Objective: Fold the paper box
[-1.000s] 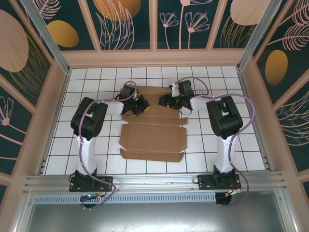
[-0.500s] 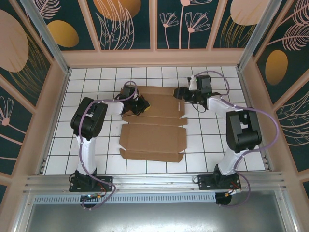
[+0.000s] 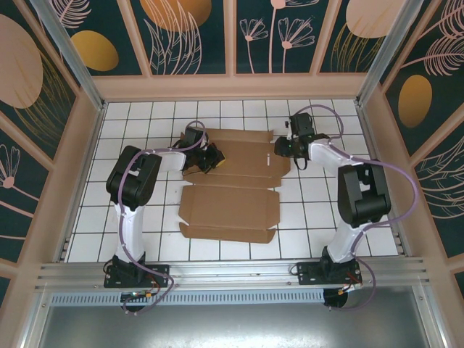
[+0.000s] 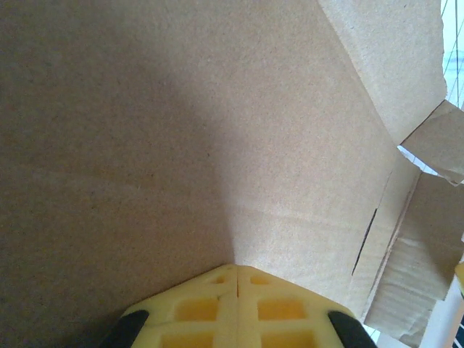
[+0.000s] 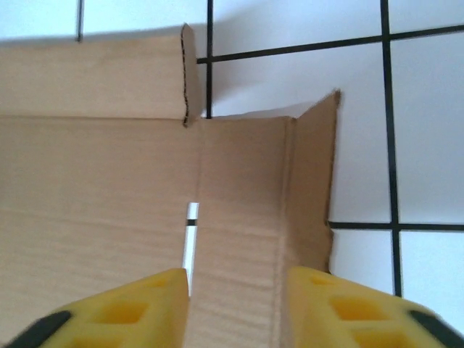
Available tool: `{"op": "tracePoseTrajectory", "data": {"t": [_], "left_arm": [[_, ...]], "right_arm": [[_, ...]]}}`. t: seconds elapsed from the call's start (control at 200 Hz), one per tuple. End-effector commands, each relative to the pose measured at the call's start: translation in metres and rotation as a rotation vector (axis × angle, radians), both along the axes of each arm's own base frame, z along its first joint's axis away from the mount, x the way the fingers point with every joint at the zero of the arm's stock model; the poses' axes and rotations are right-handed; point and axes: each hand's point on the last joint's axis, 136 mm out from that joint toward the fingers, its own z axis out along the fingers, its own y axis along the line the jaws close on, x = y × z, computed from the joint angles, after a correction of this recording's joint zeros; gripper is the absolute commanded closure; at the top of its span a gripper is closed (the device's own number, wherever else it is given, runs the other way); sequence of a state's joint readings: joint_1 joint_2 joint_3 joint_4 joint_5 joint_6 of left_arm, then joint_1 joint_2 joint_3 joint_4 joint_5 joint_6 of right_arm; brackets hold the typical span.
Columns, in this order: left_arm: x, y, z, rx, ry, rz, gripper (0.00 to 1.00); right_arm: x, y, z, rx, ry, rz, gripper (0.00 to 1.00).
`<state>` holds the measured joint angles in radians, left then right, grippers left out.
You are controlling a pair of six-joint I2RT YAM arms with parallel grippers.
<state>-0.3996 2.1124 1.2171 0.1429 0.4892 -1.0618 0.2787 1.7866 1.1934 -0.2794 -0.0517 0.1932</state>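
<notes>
Top external: paper box (image 3: pixel 229 210) lies unfolded; left pincer (image 4: pixel 235 270) together; right pincer (image 5: pixel 238 281) apart

Brown paper box (image 3: pixel 230 212) on a white table (image 3: pixel 145 116) with black lines.
The box is plain brown all over. The table has white squares. The walls (image 3: pixel 192 43) are dark green with orange circles and pink leaves. The arms (image 3: pixel 134 177) are black and white. The fingers (image 5: pixel 130 308) are yellow.

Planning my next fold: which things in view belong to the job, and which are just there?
Job: paper box; left gripper, shut; right gripper, open above the box's right end.
Just there: white tiled table; patterned walls; metal rail.
</notes>
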Motion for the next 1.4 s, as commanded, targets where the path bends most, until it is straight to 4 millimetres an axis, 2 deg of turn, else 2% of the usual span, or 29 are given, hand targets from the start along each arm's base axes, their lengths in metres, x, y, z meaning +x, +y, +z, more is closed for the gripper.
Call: {"op": "tracePoseTrajectory", "data": {"t": [0.0, 0.055, 0.175, 0.3, 0.38, 0.46, 0.53, 0.631, 0.746, 0.886, 1.011, 1.071, 1.146, 1.236, 1.316, 1.396], "left_arm": [[-0.009, 0.019, -0.035, 0.099, 0.079, 0.024, 1.0], [-0.009, 0.019, -0.035, 0.099, 0.079, 0.024, 1.0], [-0.009, 0.02, -0.036, 0.102, 0.079, 0.025, 1.0], [-0.009, 0.019, -0.037, 0.101, 0.082, 0.025, 1.0], [-0.009, 0.02, -0.036, 0.103, 0.079, 0.023, 1.0], [-0.009, 0.02, -0.035, 0.108, 0.077, 0.024, 1.0], [-0.009, 0.021, -0.035, 0.11, 0.078, 0.026, 1.0], [-0.009, 0.021, -0.036, 0.11, 0.078, 0.026, 1.0], [-0.009, 0.021, -0.036, 0.106, 0.078, 0.028, 1.0], [-0.009, 0.021, -0.036, 0.107, 0.08, 0.029, 1.0], [-0.009, 0.021, -0.035, 0.106, 0.078, 0.029, 1.0], [-0.01, 0.021, -0.036, 0.105, 0.08, 0.027, 1.0], [-0.01, 0.021, -0.037, 0.104, 0.08, 0.028, 1.0], [-0.01, 0.021, -0.038, 0.103, 0.081, 0.029, 1.0], [-0.011, 0.021, -0.04, 0.106, 0.087, 0.027, 1.0], [-0.012, 0.022, -0.042, 0.106, 0.09, 0.029, 1.0]], "right_arm": [[0.001, -0.016, -0.017, -0.197, 0.038, -0.03, 0.74], [0.003, -0.016, -0.022, -0.234, 0.041, -0.032, 0.81], [0.005, -0.009, -0.035, -0.276, 0.059, -0.017, 0.89], [0.006, 0.003, -0.044, -0.403, 0.052, 0.014, 0.89], [0.007, 0.005, -0.04, -0.463, 0.024, 0.013, 0.89], [0.007, 0.004, -0.022, -0.408, -0.032, -0.019, 0.85], [0.006, -0.001, -0.002, -0.292, -0.082, -0.053, 0.76], [0.002, -0.011, 0.014, -0.148, -0.116, -0.081, 0.67], [-0.004, -0.023, 0.014, -0.115, -0.122, -0.087, 0.54], [-0.007, -0.044, 0.002, -0.102, -0.085, -0.154, 0.51], [-0.009, -0.04, -0.013, -0.02, -0.036, -0.137, 0.5], [-0.01, -0.032, -0.023, 0.004, 0.006, -0.104, 0.52], [-0.009, -0.027, -0.032, -0.012, 0.03, -0.089, 0.64], [-0.008, -0.023, -0.036, -0.129, 0.02, -0.077, 0.79], [-0.006, -0.016, -0.04, -0.224, 0.025, -0.046, 0.86], [-0.003, -0.014, -0.044, -0.352, 0.029, -0.035, 0.88]]}}
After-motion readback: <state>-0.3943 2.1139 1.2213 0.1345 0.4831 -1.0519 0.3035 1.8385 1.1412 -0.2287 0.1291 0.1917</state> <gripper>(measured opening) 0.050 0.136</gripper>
